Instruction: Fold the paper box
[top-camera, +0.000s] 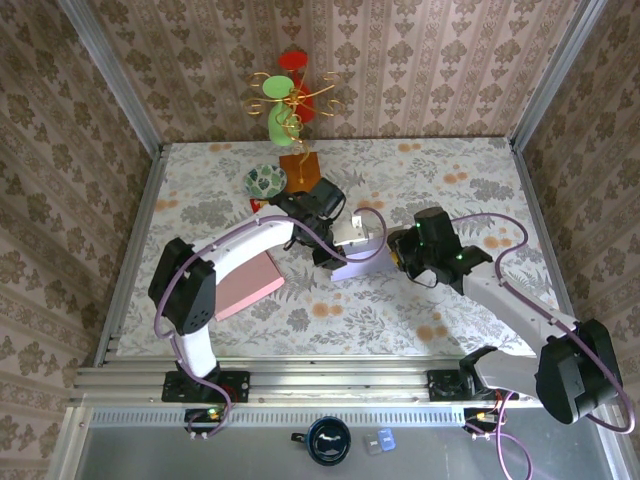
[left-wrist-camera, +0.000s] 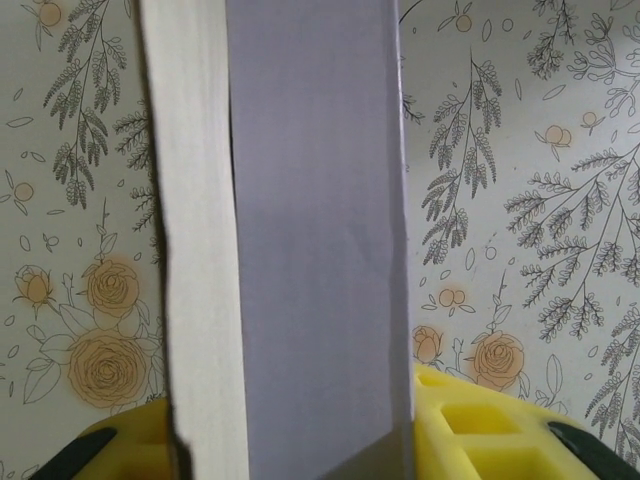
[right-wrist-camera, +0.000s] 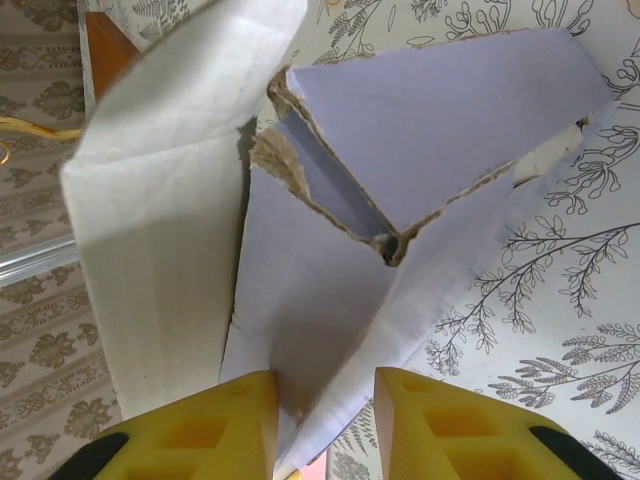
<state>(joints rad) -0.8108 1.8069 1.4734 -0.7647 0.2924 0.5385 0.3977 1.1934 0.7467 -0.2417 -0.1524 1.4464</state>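
Observation:
The paper box (top-camera: 356, 247), white outside and pale lavender inside, is partly folded above the middle of the flowered table (top-camera: 440, 180). My left gripper (top-camera: 334, 250) reaches it from the left. In the left wrist view an upright panel of the box (left-wrist-camera: 310, 230) fills the gap between the yellow fingers (left-wrist-camera: 480, 430), and the left gripper (left-wrist-camera: 300, 445) is opening. My right gripper (top-camera: 396, 250) meets the box from the right. In the right wrist view a creased flap of the box (right-wrist-camera: 330, 290) sits between both fingertips of the right gripper (right-wrist-camera: 326, 390), which are not closed on it.
A pink flat pad (top-camera: 246, 281) lies left of the box, under the left arm. At the back stand a patterned dish (top-camera: 265, 180), an orange-brown block (top-camera: 300, 166) and a green, red and yellow ornament (top-camera: 288, 95). Wallpapered walls close three sides.

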